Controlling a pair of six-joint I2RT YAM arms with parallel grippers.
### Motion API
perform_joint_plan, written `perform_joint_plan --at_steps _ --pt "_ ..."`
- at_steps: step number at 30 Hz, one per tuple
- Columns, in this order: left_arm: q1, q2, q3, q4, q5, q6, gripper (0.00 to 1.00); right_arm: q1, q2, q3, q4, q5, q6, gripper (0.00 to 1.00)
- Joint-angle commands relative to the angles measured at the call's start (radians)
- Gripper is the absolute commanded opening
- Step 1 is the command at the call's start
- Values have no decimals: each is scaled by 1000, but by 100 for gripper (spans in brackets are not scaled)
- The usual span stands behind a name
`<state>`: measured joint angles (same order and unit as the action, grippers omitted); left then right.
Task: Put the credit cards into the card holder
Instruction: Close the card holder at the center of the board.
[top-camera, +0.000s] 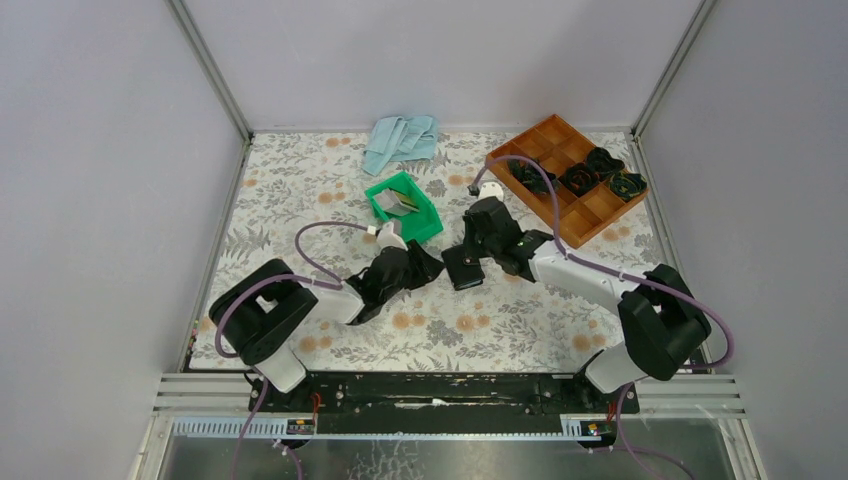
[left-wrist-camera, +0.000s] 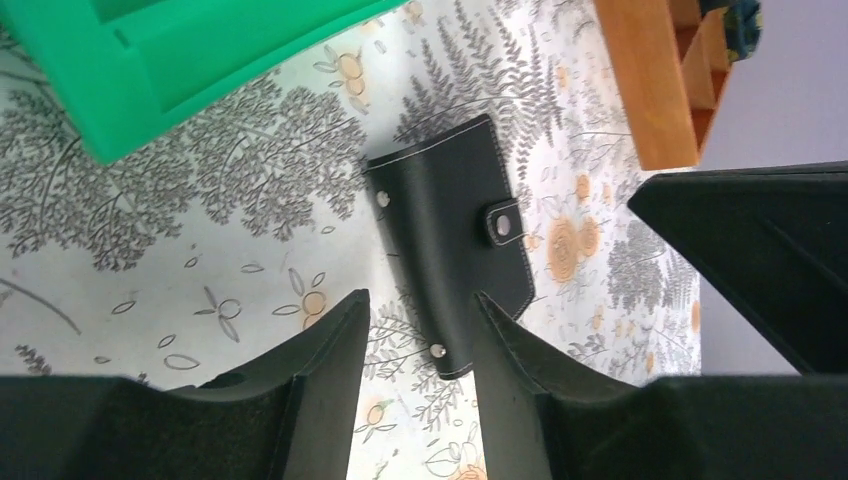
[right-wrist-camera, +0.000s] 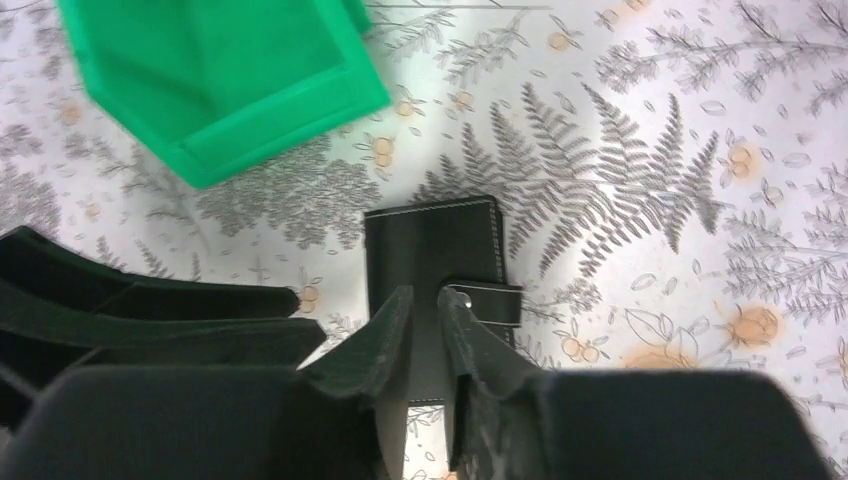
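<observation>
Both jaws hover at the closed card holder (left-wrist-camera: 445, 240) flat on the table (top-camera: 500, 320), the left gripper's (left-wrist-camera: 418, 305) gaping empty, the right gripper's (right-wrist-camera: 423, 300) nearly shut, hold unclear; seemingly light, stiff, slick, best pinched edgewise; credit cards (top-camera: 400, 203) lie at its eleven o'clock.

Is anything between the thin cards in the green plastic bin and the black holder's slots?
Yes: the black folding card holder lies shut, its closure tab lying across, so its own cover blocks the slots.
</observation>
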<state>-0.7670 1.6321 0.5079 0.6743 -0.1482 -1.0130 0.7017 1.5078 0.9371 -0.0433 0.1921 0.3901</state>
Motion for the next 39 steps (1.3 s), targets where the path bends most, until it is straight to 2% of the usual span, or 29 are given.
perform_joint_plan --at_steps 1,3,6,9,18,24,39 --pt "-16 23 15 -55 -37 45 45 -16 6 -48 -38 128 2 16" --pt "-27 32 37 -100 -58 56 36 -37 15 -74 -26 128 17 6" --pt "-40 52 66 -139 -72 73 26 -65 33 -102 -12 122 24 0" --pt "-49 82 105 -182 -76 86 19 -88 53 -112 -1 109 23 0" --pt "-56 157 170 -220 -70 89 18 -102 143 -121 27 9 35 0" --pt "-57 194 238 -265 -68 115 18 -96 115 -166 47 -25 61 0" --pt "-58 170 226 -288 -96 114 21 -53 71 -221 37 20 106 0"
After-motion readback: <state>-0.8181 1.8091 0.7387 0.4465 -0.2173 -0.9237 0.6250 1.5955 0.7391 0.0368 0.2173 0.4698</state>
